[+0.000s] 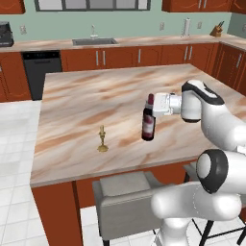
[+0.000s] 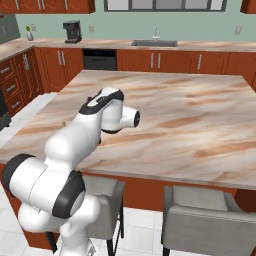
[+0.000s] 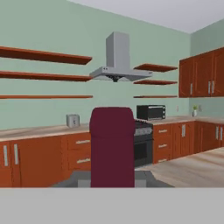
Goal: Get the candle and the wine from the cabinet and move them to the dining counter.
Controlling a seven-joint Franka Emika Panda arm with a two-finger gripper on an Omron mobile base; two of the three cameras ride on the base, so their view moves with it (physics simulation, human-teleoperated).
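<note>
Grey padded stools (image 1: 122, 199) stand nearest, tucked against the red-brown side of the dining counter (image 1: 86, 103), a large rectangular island whose smooth marbled beige-brown surface carries both task items. White arm segments with dark joints reach over this surface to the hand (image 1: 153, 104), which pinches the wine (image 1: 148, 124) at its maroon-red neck capsule; the dark glass bottle stands upright, its base at or just above the surface. Just left of it, apart from it, the candle (image 1: 102, 139) stands upright in a slim brass-gold holder with a flared round base. Seen from the hand, the maroon capsule (image 3: 112, 146) rises before the cabinet (image 3: 43, 75): flat reddish-brown plank shelves on a grey-green wall.
</note>
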